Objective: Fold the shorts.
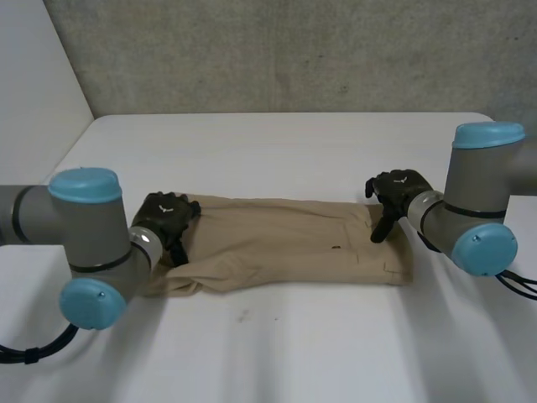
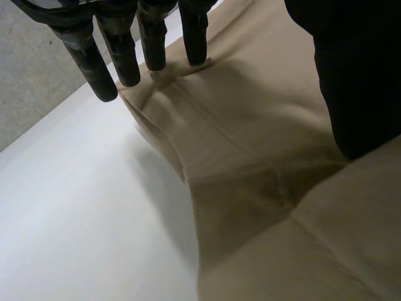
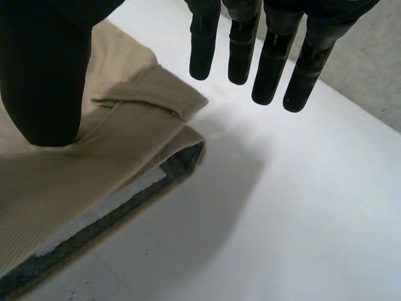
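Observation:
Tan shorts (image 1: 277, 248) lie folded lengthwise in a long strip across the white table (image 1: 277, 151). My left hand (image 1: 168, 217) rests on the strip's left end. In its wrist view the straight fingers (image 2: 119, 56) touch the wrinkled cloth (image 2: 250, 163) at its far edge, and the thumb hovers over the fabric, pinching nothing. My right hand (image 1: 398, 191) is at the far right corner. There its fingers (image 3: 272, 63) hang straight above bare table just past the waistband corner (image 3: 150, 94), with the thumb over the cloth and nothing gripped.
The waistband's grey inner lining (image 3: 113, 210) shows along the right end. White table (image 1: 268, 353) stretches in front of the shorts and behind them up to a grey wall (image 1: 294, 50).

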